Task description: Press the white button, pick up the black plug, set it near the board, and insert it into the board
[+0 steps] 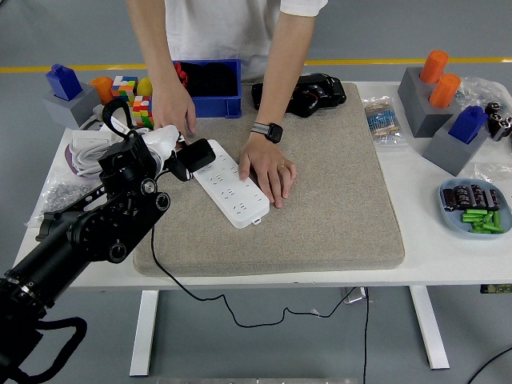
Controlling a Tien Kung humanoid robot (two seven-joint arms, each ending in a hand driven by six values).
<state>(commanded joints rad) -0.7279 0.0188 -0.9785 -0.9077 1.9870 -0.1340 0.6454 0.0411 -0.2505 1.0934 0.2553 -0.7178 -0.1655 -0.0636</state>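
The black plug (pixel 196 156) is in my left hand (pixel 160 152) — my fingers are closed around it, and I hold it just over the far-left end of the white power strip (pixel 232 186). From the plug a black cable (pixel 172 276) goes down over the front edge of the table (pixel 448 264) and hangs under it. The strip lies at an angle on the grey felt mat (pixel 336 200), its far end toward the left.

A person stands at the far side. One of the person's hands (pixel 270 166) lies flat on the strip's right side, with a watch on the wrist; the other hand (pixel 172 108) rests at the mat's far-left corner, just beside my hand.

Behind it stand a blue bin (pixel 210 84) and coloured cubes (pixel 128 92).
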